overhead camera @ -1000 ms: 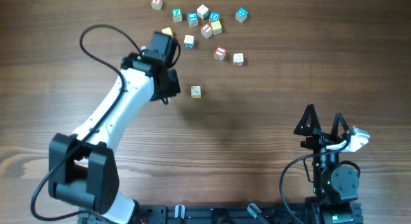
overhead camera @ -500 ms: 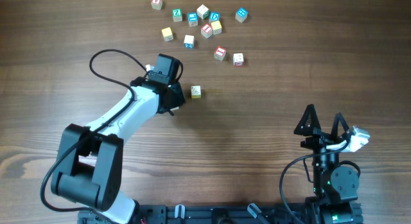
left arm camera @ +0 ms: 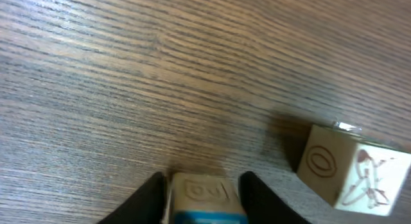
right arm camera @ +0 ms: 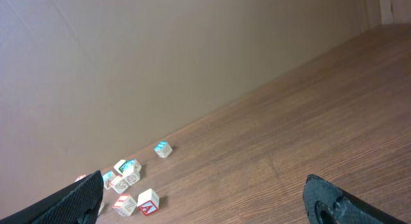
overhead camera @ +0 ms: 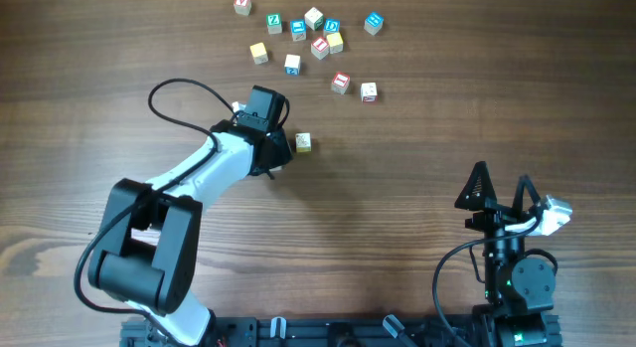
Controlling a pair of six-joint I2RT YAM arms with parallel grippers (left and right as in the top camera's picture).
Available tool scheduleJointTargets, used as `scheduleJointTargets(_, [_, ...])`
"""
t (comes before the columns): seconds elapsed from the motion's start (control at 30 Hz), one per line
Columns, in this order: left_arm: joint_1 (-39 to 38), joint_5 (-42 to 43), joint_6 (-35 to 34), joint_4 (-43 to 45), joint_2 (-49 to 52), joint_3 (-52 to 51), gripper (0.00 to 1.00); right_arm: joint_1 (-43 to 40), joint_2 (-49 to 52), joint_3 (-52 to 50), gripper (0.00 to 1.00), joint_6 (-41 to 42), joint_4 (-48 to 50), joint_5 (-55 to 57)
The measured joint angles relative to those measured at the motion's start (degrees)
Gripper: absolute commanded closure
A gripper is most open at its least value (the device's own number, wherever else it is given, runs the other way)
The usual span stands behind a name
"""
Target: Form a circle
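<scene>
Left jaws straddle a blue-faced cube (left arm camera: 204,197) near the cream cube (left arm camera: 352,165), likely to begin the circle; grip unclear. Right jaws wide open, empty.

Even, soft light falls on the desk (overhead camera: 397,208), with faint shadows. The left wrist view is blurry near its bottom edge.

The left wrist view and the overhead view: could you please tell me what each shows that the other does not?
Left wrist only: a blue-faced cube between the fingers of the left gripper, hidden beneath the arm from above. Overhead only: the scatter of letter cubes at the far edge and the open right gripper. Both: the lone cube beside the left gripper, and the wooden table.
</scene>
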Motion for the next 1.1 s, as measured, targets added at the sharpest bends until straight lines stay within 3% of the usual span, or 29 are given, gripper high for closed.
scheduleJointTargets(0.1, [0.00,0.00,-0.15,0.04,0.39,0.00,0.39,0.00,0.00,0.00,0.00,0.00,0.00,0.00])
scheduleJointTargets(0.2, [0.00,0.00,0.09,0.04,0.42,0.00,0.62,0.00,0.00,0.00,0.00,0.00,0.00,0.00])
scheduleJointTargets(0.27, [0.00,0.04,0.07,0.07,0.42,0.00,0.71,0.00,0.00,0.00,0.00,0.00,0.00,0.00])
scheduleJointTargets(0.4, [0.00,0.00,-0.15,0.61,0.44,0.00,0.70,0.00,0.00,0.00,0.00,0.00,0.00,-0.02])
scheduleJointTargets(0.47, [0.00,-0.02,-1.14,0.61,0.44,0.00,0.66,0.00,0.00,0.00,0.00,0.00,0.00,-0.02])
scheduleJointTargets(0.53, [0.00,-0.02,-2.99,0.48,0.44,0.00,0.54,0.00,0.00,0.00,0.00,0.00,0.00,0.00])
scheduleJointTargets(0.6, [0.00,-0.02,-5.18,0.26,0.44,0.00,0.51,0.00,0.00,0.00,0.00,0.00,0.00,0.00])
scheduleJointTargets(0.73, [0.00,0.02,-8.15,0.61,0.44,0.00,0.61,0.00,0.00,0.00,0.00,0.00,0.00,-0.02])
scheduleJointTargets(0.87, [0.00,-0.04,-9.33,1.70,0.44,0.00,0.50,0.00,0.00,0.00,0.00,0.00,0.00,0.00])
scheduleJointTargets(1.1, [1.75,-0.26,-9.11,1.73,0.44,0.96,0.50,0.00,0.00,0.00,0.00,0.00,0.00,0.00])
